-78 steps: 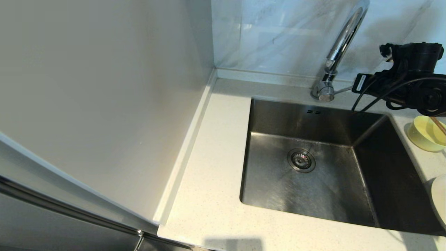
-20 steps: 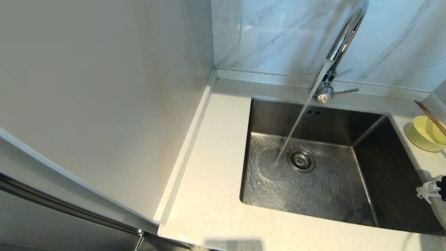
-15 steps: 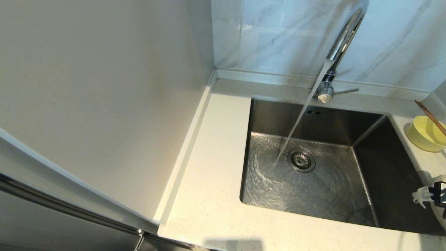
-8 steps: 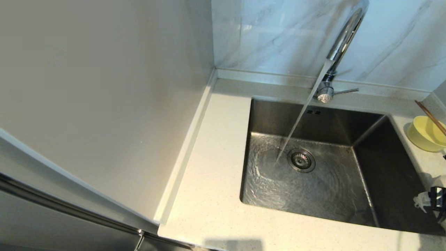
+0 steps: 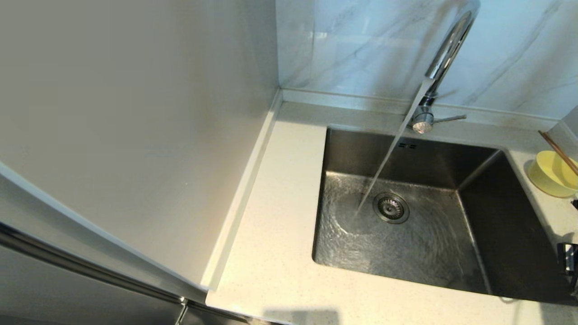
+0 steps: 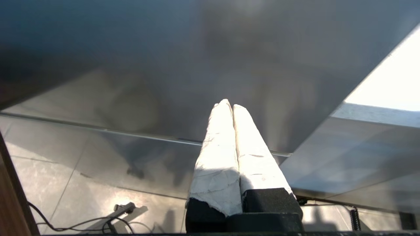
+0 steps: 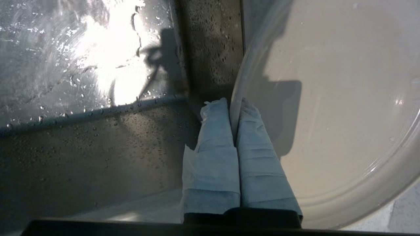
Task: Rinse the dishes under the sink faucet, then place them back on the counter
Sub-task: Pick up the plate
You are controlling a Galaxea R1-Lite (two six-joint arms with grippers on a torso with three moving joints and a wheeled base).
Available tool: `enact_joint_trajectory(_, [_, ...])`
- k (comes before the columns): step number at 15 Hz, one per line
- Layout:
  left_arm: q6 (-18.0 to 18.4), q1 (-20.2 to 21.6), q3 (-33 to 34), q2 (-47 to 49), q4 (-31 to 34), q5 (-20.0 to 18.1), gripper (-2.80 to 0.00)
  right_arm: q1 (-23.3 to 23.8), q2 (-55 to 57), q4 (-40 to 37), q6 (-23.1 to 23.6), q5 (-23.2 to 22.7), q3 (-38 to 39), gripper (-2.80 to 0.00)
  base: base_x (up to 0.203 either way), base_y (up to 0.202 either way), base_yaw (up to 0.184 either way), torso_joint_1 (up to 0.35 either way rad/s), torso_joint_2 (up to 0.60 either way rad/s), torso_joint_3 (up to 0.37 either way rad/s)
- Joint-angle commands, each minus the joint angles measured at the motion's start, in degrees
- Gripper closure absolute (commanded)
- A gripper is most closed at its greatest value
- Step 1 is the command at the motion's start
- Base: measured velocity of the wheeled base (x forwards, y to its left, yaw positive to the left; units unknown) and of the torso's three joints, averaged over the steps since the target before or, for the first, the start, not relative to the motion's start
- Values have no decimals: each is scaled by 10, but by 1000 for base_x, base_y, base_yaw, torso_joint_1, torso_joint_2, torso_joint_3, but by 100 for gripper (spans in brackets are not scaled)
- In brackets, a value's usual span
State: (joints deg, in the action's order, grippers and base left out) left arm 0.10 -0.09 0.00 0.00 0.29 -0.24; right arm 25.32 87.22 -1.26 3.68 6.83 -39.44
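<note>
Left gripper (image 6: 232,105) parked off-scene, jaws pressed together, holding nothing. Faucet (image 5: 445,58) at 1 o'clock runs water into sink (image 5: 496,216). Bowl (image 5: 548,174) with chopsticks (image 5: 557,151) on counter (image 5: 280,216) at 3 o'clock. Right gripper (image 7: 234,106) at 4 o'clock, clenched on plate (image 7: 328,114) rim.

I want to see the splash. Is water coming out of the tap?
Yes, a stream runs from the faucet into the sink.

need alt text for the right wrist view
The right end effector, its white-wrapped fingers shut on the rim of the large cream-white round plate, holds it beside the wet brushed stainless-steel sink.
</note>
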Motion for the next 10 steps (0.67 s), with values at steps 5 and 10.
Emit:
enact_joint_trajectory(5, [0,1,0,0,0,1,0,-40,-80,-2,-1,-3,37,0,0,0,0,0,0,0])
enact_joint_trajectory(10, [0,1,0,0,0,0,0,-115,-174,2,45,-3,62,0,0,0,0,0,0,0])
